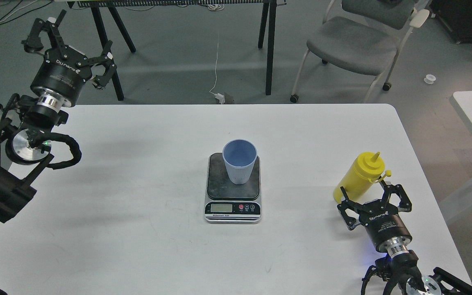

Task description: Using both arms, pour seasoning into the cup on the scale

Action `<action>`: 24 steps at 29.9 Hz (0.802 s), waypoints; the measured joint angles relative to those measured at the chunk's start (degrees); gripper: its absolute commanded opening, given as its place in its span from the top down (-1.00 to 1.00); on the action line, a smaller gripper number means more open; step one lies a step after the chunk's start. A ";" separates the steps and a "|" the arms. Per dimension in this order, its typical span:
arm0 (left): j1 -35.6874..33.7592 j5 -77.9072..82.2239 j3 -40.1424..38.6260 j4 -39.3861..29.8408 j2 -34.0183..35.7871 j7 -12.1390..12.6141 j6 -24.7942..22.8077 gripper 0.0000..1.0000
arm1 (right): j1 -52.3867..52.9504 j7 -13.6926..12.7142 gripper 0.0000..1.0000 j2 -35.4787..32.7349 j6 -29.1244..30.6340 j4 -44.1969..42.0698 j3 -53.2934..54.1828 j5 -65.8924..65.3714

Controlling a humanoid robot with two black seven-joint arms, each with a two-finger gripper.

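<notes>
From the head view, you can read white lettering on both gripper bodies, but it sits upside down and too small to make out for sure. The scale [233, 192] carries a small line of print under its display, too fine to read, with round buttons beside it, one red. The cup [239, 161] stands upright on the scale's dark plate, mid-table [137, 229]. Your right gripper [373, 196] has its fingers spread wide and holds nothing; the bottle [361, 176] stands just beyond it, between the fingertips or nearly so, though contact is unclear. Your left gripper [70, 47] is raised past the table's far left corner, fingers apart, empty, well away from cup and bottle.
</notes>
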 measured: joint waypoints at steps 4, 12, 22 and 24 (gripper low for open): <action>0.06 -0.01 -0.02 0.00 -0.39 0.00 0.04 -0.99 | -2.88 0.02 -0.93 -1.94 0.00 2.59 0.08 -0.06; 0.06 -0.01 -0.28 -0.29 -0.25 0.00 -0.04 -0.99 | -11.14 0.35 -0.97 -9.86 0.01 10.59 0.19 -0.29; 1.41 -0.27 -0.78 -0.59 1.86 -0.19 -0.83 -0.99 | -11.71 0.36 -0.99 -24.17 0.00 11.50 10.88 -0.60; 2.01 -0.45 -0.88 -0.59 1.86 -0.32 -0.86 -0.99 | -7.67 0.24 -0.99 -24.62 0.00 8.83 13.91 -0.72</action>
